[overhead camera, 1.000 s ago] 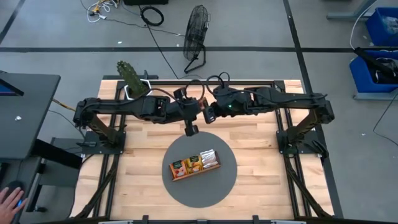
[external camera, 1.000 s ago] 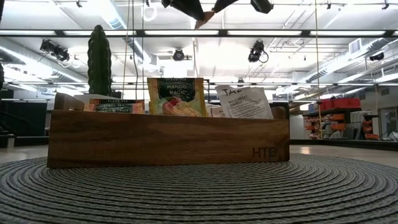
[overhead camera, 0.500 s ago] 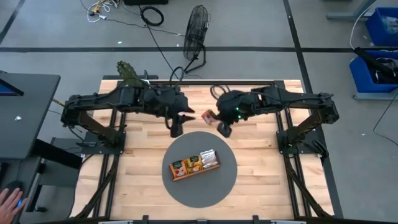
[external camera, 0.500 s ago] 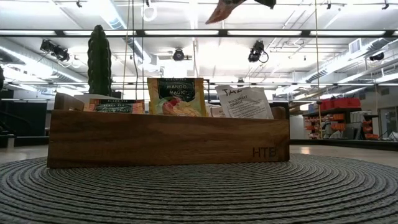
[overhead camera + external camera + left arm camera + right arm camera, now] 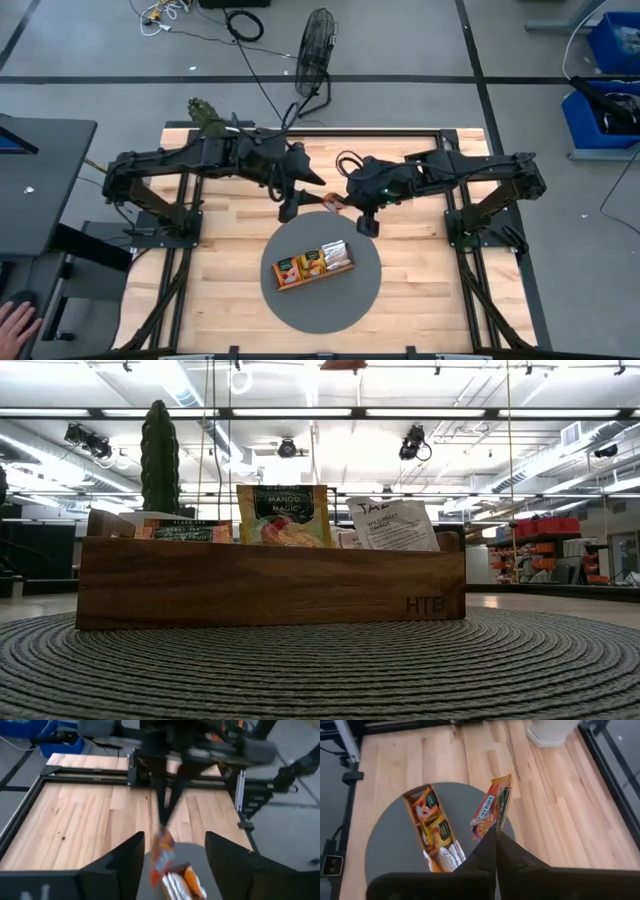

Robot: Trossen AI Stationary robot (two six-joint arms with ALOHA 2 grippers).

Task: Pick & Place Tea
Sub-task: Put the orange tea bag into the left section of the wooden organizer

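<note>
From above, my right gripper (image 5: 366, 222) hangs over the back edge of the round grey mat (image 5: 365, 290), with one orange-red tea sachet (image 5: 334, 204) showing just beside it, off the counter (image 5: 230, 270). My left gripper (image 5: 288, 210) is close on the sachet's other side. The wooden tray (image 5: 316, 276) sits mid-mat with sachets standing in its compartments.

At table level, the tray (image 5: 270, 596) faces me with several sachets upright inside, among them a mango one (image 5: 283, 514); neither gripper shows clearly here.

Past my left wrist, the left gripper (image 5: 175, 852) is spread wide and empty, the sachet (image 5: 164, 851) hanging ahead of it under the other arm.

Past my right wrist, my right gripper (image 5: 496, 842) is pressed together on the lower edge of the sachet (image 5: 492, 808), which stands up from the fingertips. The tray (image 5: 434, 831) lies beyond and to one side.

By my reckoning the picking is done for this sachet and the placing is not: I have yet to carry it over a compartment, lower it in and let go. I cannot tell whether more sachets wait elsewhere.
</note>
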